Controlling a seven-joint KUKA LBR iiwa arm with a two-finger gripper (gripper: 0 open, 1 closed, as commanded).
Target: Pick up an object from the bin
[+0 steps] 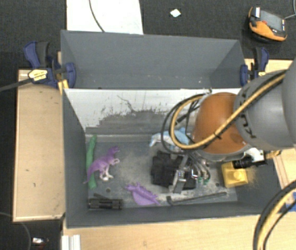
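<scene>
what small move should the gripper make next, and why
Probably a small shift over the black blocky object: the gripper hangs low at its right edge, while the yellow block and purple dinosaur lie farther off.

Matt grey metal bin [137, 61] with scuffed floor; smooth purple plastic dinosaur [105, 163]; glossy yellow plastic block [235, 177].

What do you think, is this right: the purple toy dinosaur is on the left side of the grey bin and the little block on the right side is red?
Not quite. The camera view shows the little plastic block on the right is yellow, not red. The purple toy dinosaur is on the left of the grey metal bin.
</scene>
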